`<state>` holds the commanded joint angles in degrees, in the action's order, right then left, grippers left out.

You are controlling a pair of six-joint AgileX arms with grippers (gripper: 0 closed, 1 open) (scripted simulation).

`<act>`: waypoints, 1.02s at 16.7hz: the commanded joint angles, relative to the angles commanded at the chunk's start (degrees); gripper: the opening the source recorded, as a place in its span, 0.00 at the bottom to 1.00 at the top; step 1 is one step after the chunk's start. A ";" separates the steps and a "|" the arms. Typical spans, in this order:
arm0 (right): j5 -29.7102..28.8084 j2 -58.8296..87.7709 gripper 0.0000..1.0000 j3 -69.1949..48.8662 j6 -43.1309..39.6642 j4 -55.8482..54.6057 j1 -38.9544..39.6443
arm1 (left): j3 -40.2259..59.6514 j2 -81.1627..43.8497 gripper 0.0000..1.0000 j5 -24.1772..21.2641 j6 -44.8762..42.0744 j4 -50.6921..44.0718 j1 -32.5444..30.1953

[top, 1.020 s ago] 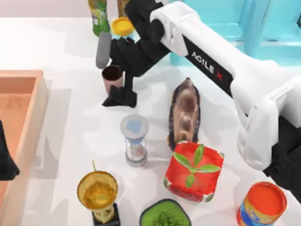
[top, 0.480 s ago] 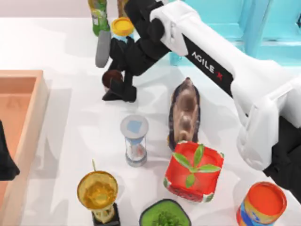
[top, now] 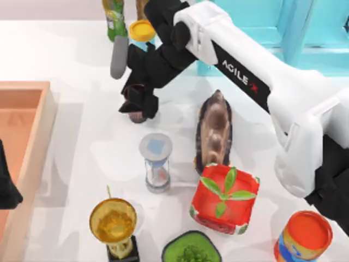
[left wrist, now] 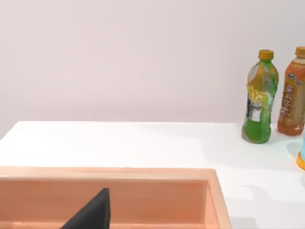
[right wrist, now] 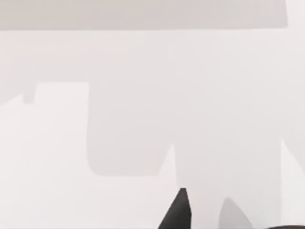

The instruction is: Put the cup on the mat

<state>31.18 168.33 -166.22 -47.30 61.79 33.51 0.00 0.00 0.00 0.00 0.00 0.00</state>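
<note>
Currently the right gripper (top: 139, 103) sits over the cup (top: 136, 115) at the table's far middle, just left of the brown upright object (top: 214, 131); its black fingers flank the cup, whose base peeks out below them, and they look closed onto it, though contact itself is hidden. The mat (top: 119, 57) can't be made out; just beyond on the far side are the green bottle (top: 114, 19) and the yellow-lidded can (top: 142, 31). To do the step well, keep the cup upright, lift straight, carry it to the mat and avoid knocking the can or bottle. The left arm is parked over the wooden tray (top: 24, 158) at left, claw state unclear. The tray looks empty; the red pot (top: 223, 199) and green dish (top: 191, 248) hold plants.
</note>
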 joint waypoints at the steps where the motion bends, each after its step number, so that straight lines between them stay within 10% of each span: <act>1: 0.00 0.00 0.00 0.00 0.00 0.00 0.00 | 0.00 0.00 1.00 0.00 0.00 0.00 0.00; 17: -8.64 -19.43 0.00 20.66 4.82 -8.62 -1.27 | 0.00 0.00 1.00 0.00 0.00 0.00 0.00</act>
<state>22.53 148.90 -145.55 -42.48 53.17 32.24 0.00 0.00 0.00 0.00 0.00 0.00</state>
